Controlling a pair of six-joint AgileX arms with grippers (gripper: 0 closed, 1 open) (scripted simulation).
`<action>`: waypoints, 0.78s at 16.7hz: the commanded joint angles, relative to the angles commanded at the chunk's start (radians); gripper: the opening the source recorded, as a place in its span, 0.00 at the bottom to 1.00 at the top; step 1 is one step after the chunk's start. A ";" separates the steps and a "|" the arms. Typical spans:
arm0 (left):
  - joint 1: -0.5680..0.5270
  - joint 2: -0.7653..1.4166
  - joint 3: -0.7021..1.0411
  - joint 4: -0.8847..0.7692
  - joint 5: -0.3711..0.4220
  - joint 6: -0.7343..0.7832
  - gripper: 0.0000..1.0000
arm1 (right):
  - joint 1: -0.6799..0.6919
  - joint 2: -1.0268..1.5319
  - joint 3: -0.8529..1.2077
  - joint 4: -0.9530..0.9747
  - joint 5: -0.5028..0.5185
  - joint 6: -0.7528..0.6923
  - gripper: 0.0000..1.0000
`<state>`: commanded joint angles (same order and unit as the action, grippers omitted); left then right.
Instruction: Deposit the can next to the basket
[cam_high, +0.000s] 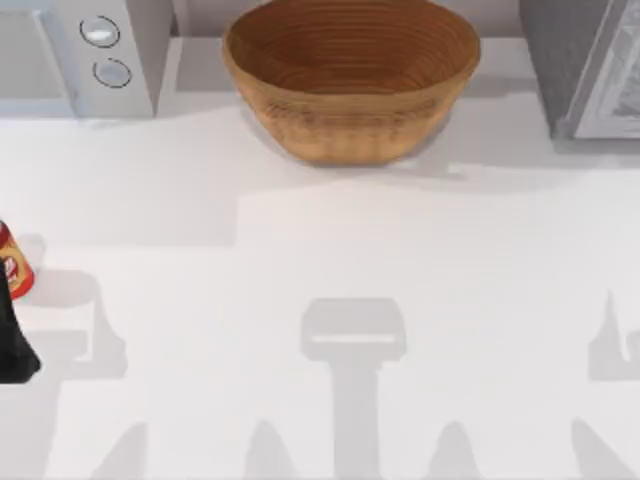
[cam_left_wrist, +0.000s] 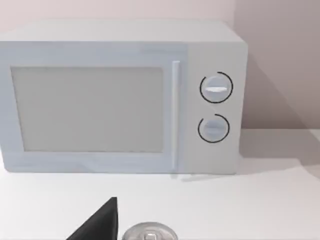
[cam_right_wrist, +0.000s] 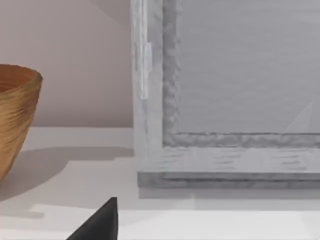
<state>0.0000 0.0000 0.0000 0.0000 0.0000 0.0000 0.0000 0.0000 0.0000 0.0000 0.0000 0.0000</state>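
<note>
Standing at the top view's left edge, the can (cam_high: 14, 262) touches my left gripper (cam_high: 12, 345); whether it's held, I cannot tell. Its silvery top shows in front of the microwave (cam_left_wrist: 120, 97) in the left wrist view. The basket (cam_high: 350, 80) sits upper centre; the right wrist view adds a grey appliance (cam_right_wrist: 225, 100).

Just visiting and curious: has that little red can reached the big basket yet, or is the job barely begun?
Barely begun. The can sits at the table's far left edge, well away from the basket at the back. The left gripper is right beside it; whether it grips is unclear. Carrying it over and setting it down remain.
</note>
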 joint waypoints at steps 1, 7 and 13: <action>0.000 0.000 0.000 0.000 0.000 0.000 1.00 | 0.000 0.000 0.000 0.000 0.000 0.000 1.00; -0.027 0.150 0.085 -0.093 0.025 0.109 1.00 | 0.000 0.000 0.000 0.000 0.000 0.000 1.00; -0.019 0.662 0.370 -0.372 0.017 0.396 1.00 | 0.000 0.000 0.000 0.000 0.000 0.000 1.00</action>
<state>-0.0188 0.6618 0.3699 -0.3721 0.0174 0.3958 0.0000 0.0000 0.0000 0.0000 0.0000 0.0000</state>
